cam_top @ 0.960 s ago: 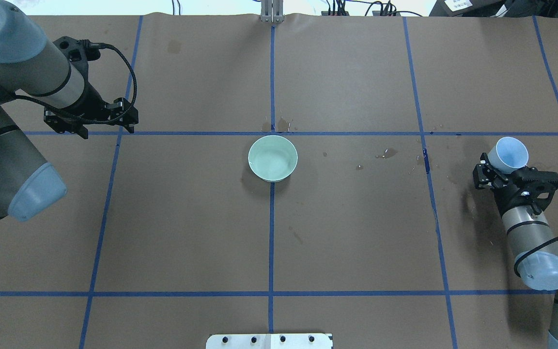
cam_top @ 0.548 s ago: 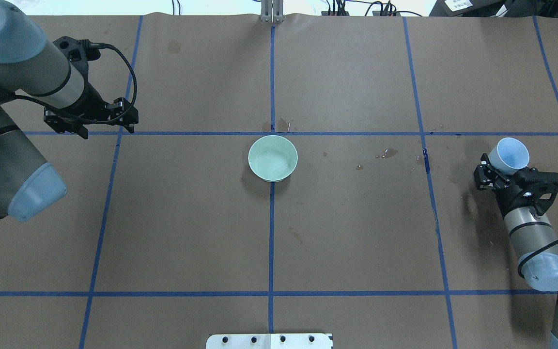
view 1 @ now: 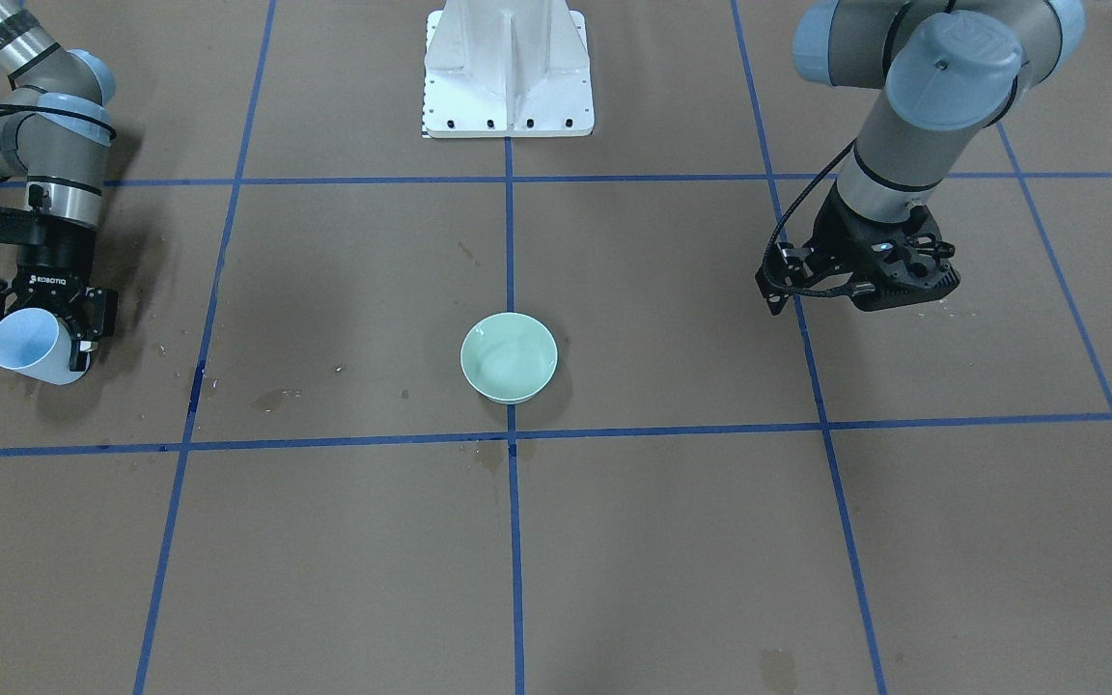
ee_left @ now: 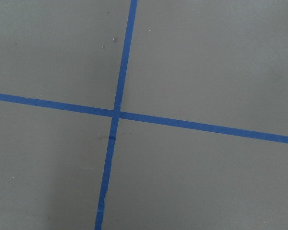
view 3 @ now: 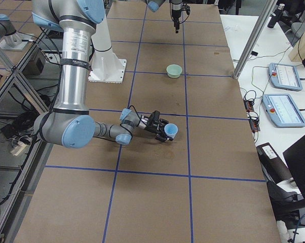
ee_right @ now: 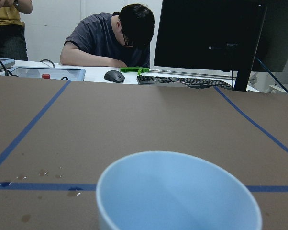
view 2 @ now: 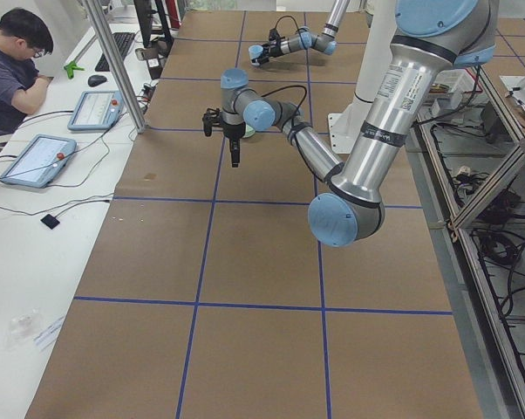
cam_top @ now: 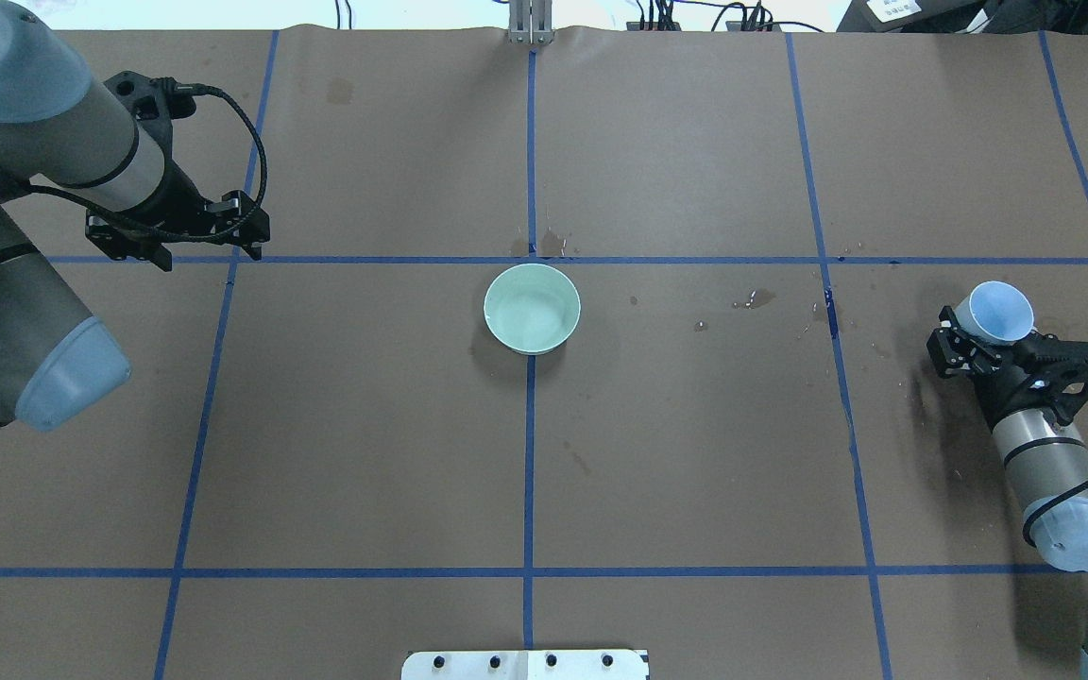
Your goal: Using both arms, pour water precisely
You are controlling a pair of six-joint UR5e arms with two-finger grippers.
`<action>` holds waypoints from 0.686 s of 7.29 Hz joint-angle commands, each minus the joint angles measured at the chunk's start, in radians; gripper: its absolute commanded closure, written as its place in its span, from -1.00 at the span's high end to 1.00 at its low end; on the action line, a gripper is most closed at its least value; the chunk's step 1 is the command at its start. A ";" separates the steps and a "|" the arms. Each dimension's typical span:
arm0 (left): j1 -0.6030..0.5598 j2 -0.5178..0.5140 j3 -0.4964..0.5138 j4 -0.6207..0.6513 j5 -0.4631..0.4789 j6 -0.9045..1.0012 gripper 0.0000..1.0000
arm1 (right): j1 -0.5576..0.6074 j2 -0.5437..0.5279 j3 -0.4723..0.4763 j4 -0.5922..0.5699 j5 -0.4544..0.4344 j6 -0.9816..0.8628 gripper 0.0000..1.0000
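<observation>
Roughly mid-table, the water [cam_top: 533,323] shows only as a faint sheen in the pale green bowl [cam_top: 499,295], well apart from both arms. The right gripper [cam_top: 986,332] has its fingers opening around a light blue cup [cam_top: 1001,312]; the left gripper [view 1: 863,282] hangs over a tape crossing, fingers wide open. Brown paper table [cam_top: 695,453], blue tape grid [cam_top: 529,453], dark stains [cam_top: 759,298]; operator [view 2: 10,65] seated at a desk beyond.

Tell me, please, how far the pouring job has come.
Done, probably: the blue cup looks empty inside and stains lie near the green bowl; water in the bowl I cannot confirm. In hand: the right pincer is letting go of the cup, far from the bowl. Remaining: backing away from the cup; the left pincer holds nothing.
</observation>
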 commanded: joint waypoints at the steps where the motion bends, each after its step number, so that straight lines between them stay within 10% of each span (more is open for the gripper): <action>1: 0.001 0.000 0.000 0.000 0.000 0.000 1.00 | 0.001 0.001 0.009 0.003 0.001 0.000 0.98; 5: 0.001 0.000 0.000 0.000 0.000 0.000 1.00 | -0.003 -0.061 0.035 0.104 0.018 -0.066 0.98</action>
